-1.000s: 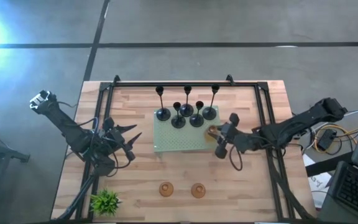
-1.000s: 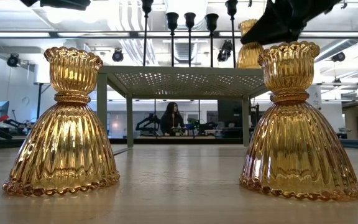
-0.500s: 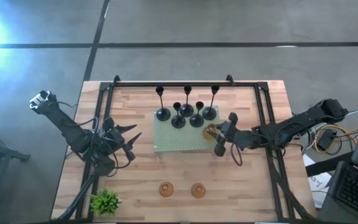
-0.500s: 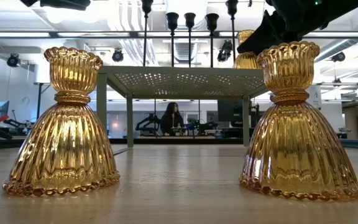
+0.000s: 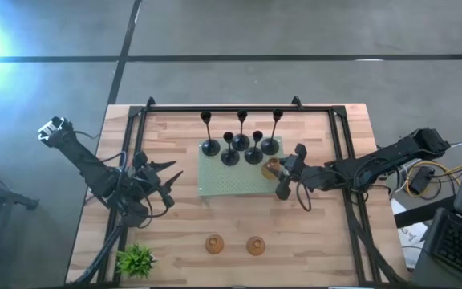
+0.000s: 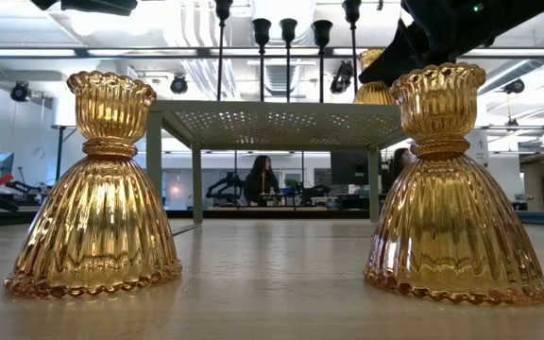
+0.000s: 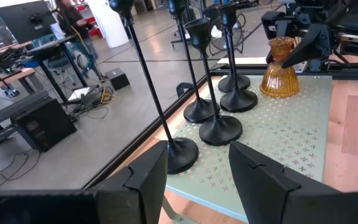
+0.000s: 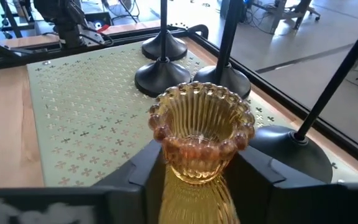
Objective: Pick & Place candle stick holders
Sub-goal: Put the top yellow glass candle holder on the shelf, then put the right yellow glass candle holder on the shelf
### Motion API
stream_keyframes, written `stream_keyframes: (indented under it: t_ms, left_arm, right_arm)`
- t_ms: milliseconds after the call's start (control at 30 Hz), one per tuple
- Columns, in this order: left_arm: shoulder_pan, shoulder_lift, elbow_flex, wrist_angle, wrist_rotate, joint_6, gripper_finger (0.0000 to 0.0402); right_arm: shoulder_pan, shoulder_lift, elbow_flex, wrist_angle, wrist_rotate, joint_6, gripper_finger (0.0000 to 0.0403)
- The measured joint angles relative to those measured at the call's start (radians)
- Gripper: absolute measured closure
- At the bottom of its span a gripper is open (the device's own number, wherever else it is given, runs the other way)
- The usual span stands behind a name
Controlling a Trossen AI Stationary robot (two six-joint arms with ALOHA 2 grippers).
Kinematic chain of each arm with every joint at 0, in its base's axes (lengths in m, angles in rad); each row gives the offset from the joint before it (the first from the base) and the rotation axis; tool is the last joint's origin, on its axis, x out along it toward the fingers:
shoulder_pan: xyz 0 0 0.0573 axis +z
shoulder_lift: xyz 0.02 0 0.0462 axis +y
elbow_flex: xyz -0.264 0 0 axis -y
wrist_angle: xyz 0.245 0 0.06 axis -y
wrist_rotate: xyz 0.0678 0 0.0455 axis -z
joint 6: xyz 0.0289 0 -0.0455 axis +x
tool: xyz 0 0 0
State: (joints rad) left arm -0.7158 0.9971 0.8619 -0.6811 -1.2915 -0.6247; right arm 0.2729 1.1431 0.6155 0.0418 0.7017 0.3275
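High view, table: a wooden table [image 5: 239, 221] is seen from above, with a pale green perforated stand [image 5: 231, 180] set at its middle.
High view, black holders: five black candle holders [image 5: 240, 143] are grouped on the far part of the stand; three are tall and two short.
High view, right gripper: the right gripper [image 5: 281, 169] is held at the stand's right edge, opening around an amber holder [image 5: 273, 168] by that edge.
High view, left gripper: the left gripper [image 5: 169, 181] is parked left of the stand, its fingers spread and holding nothing.
High view, near edge: two amber holders [image 5: 214, 243] are stood side by side, apart from each other; a small green plant [image 5: 135, 260] is placed at the near left corner.
Low view: both near amber holders [image 6: 95, 194] are seen upright on the wood; the stand [image 6: 272, 123] is raised on legs behind them; a person [image 6: 259, 179] is seen far off in the room.
Left wrist view: the black holders [image 7: 219, 129] are stood on the stand, and the amber holder [image 7: 279, 70] being let go is seen near its far corner.
Right wrist view: the ribbed amber holder [image 8: 201, 134] is between the two dark fingers [image 8: 143, 165] as they open; whether its base touches the stand cannot be told.
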Motion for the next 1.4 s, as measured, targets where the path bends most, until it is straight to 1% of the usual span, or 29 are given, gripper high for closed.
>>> stream_keyframes:
  t_ms: [133, 267, 433, 600, 767, 1100, 1233, 1400]
  left_arm:
    - [0.000, 0.000, 0.000, 0.000, 0.000, 0.000, 0.0225]
    - [0.000, 0.000, 0.000, 0.000, 0.000, 0.000, 0.0225]
    - [-0.001, 0.000, 0.000, 0.000, 0.000, 0.000, 0.0225]
    - [-0.001, 0.000, 0.000, 0.000, 0.000, 0.000, 0.0225]
    - [-0.001, 0.000, 0.000, 0.000, 0.000, 0.000, 0.0225]
    - [0.000, 0.000, 0.000, 0.000, 0.000, 0.000, 0.0225]
    - [0.000, 0.000, 0.000, 0.000, 0.000, 0.000, 0.0225]
    - [0.000, 0.000, 0.000, 0.000, 0.000, 0.000, 0.0225]
  right_arm:
    - [-0.001, 0.001, -0.002, -0.006, -0.007, 0.005, 0.0204]
    - [-0.001, 0.001, -0.002, -0.005, -0.007, 0.005, 0.0164]
    - [-0.001, -0.002, -0.002, -0.002, -0.006, 0.005, 0.0130]
    - [-0.001, -0.011, 0.010, -0.003, -0.006, 0.001, 0.0110]
    - [0.002, -0.025, 0.034, -0.025, -0.023, -0.018, 0.0106]
    - [0.049, -0.103, 0.141, -0.305, -0.022, 0.034, 0.0131]
    - [0.099, -0.146, 0.194, -0.446, -0.022, 0.079, 0.0141]
    - [0.202, -0.170, 0.299, -0.638, -0.021, 0.156, 0.0155]
